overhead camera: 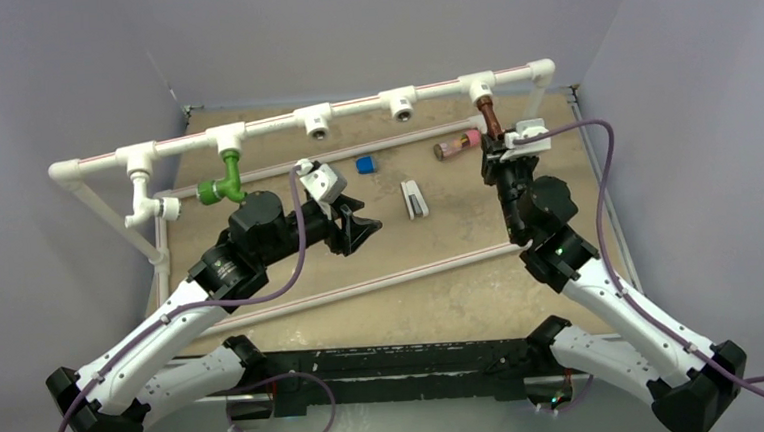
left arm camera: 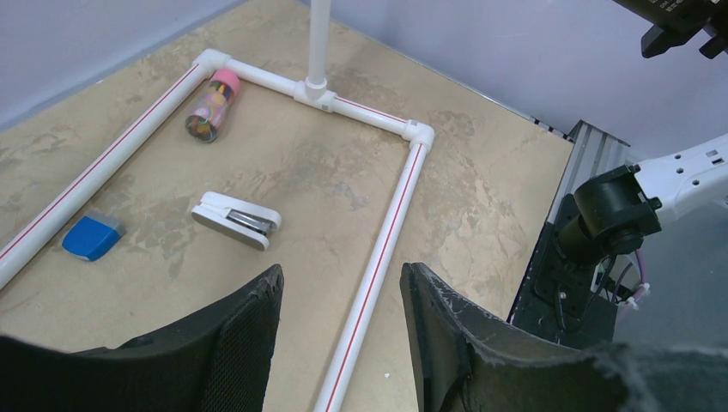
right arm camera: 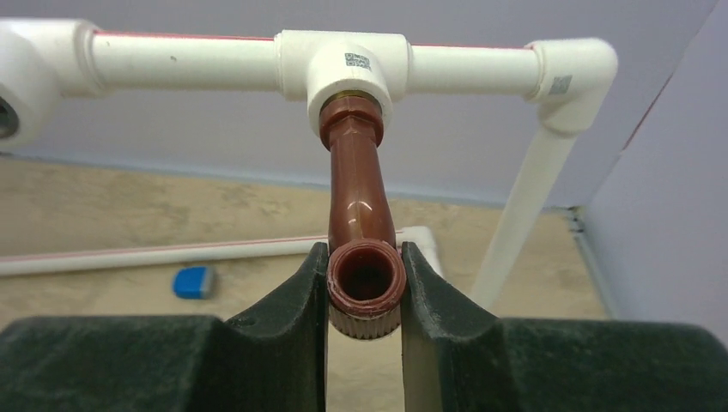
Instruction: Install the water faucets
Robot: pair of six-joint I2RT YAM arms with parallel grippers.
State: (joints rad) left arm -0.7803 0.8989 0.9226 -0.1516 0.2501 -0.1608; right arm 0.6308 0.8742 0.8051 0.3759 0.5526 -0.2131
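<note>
While the right wrist view shows the right gripper [right arm camera: 365, 287] clamped on the reddish-brown faucet [right arm camera: 356, 193] under the end T-fitting [right arm camera: 343, 69], only the top view shows the green faucet [overhead camera: 226, 180] and white faucet [overhead camera: 147, 205] left of it; the left gripper [left arm camera: 342, 300] stands apart.

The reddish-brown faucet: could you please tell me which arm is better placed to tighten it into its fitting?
Right, probably. The right gripper is shut on the reddish-brown faucet hanging from its T-fitting; the left gripper hangs open and empty over the table, well away.
</note>
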